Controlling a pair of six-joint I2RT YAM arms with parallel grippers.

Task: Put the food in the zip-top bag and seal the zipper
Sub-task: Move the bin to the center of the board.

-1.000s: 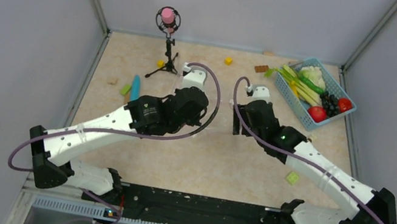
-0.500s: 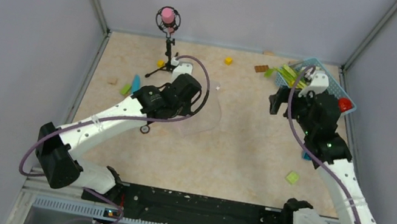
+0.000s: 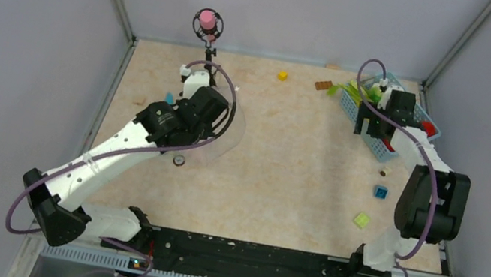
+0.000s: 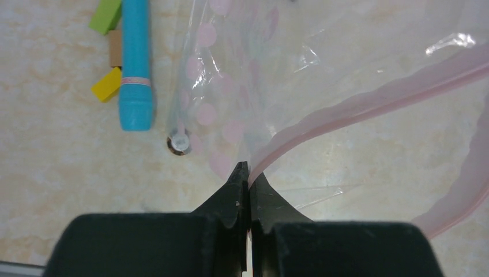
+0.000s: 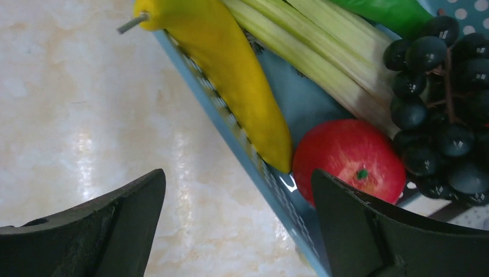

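Observation:
My left gripper (image 4: 249,173) is shut on the pale pink zipper (image 4: 369,98) of the clear zip-top bag (image 4: 242,86), which hangs lifted and open above the table. My right gripper (image 5: 239,190) stands open over the near-left rim of the light-blue basket (image 5: 300,233), one finger outside it and one above the red fruit (image 5: 352,161). The food lies in the basket: a yellow pepper (image 5: 230,86), pale green stalks (image 5: 323,52), a green pod (image 5: 398,11) and a dark grape bunch (image 5: 438,115). In the top view the basket (image 3: 425,120) sits at the far right.
By the bag's left side lie a teal cylinder (image 4: 136,63), green (image 4: 105,14), brown (image 4: 115,46) and yellow (image 4: 106,83) blocks and a small ring (image 4: 179,142). A microphone stand (image 3: 207,33) stands at the back left. Loose blocks: yellow (image 3: 282,75), brown (image 3: 323,85), blue (image 3: 379,192), green (image 3: 362,220).
The right arm swung from the table's middle out to the basket and its jaws opened wide. The left arm drew back and left with the bag's zipper in its jaws.

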